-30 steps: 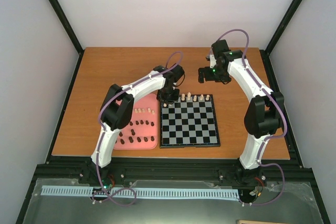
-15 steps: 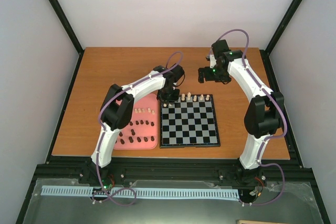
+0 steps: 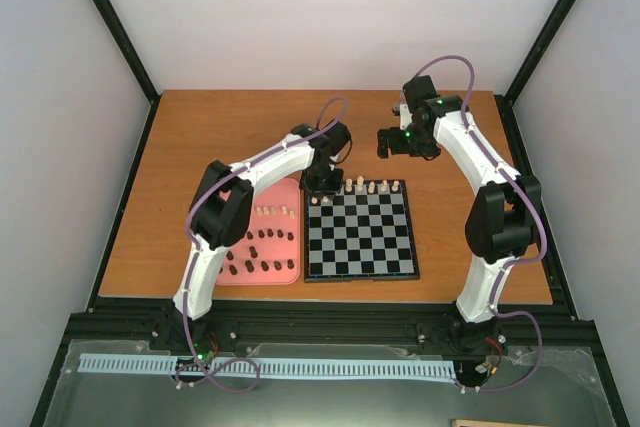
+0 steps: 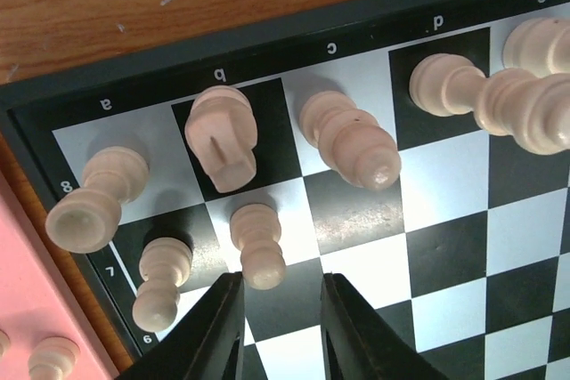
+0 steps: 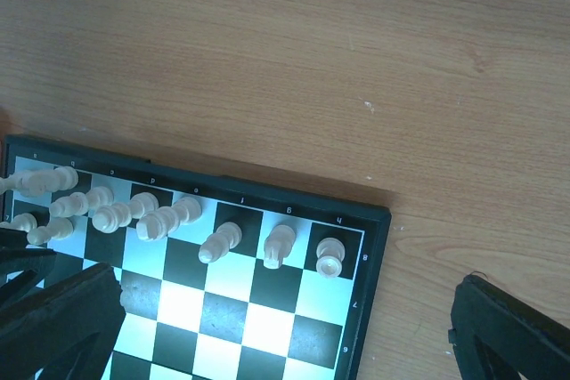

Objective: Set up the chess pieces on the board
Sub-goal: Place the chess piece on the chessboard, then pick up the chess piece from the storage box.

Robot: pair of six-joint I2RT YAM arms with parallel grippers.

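Note:
The black-and-grey board (image 3: 362,237) lies mid-table. Cream pieces (image 3: 372,187) line its far row. My left gripper (image 3: 322,187) hangs over the board's far left corner; in the left wrist view it (image 4: 283,295) is open and empty. A cream pawn (image 4: 258,246) stands just ahead of its left finger (image 4: 218,327), and a second pawn (image 4: 160,278) stands beside it. A rook (image 4: 93,202), knight (image 4: 223,135) and bishop (image 4: 352,140) stand behind them. My right gripper (image 3: 390,142) hovers beyond the board's far edge, wide open and empty (image 5: 285,295).
A pink tray (image 3: 290,192) left of the board holds a few cream pieces (image 3: 273,211) and several dark brown pieces (image 3: 262,252). Bare wooden table (image 5: 294,51) lies beyond the board. Black frame rails run along the table's sides.

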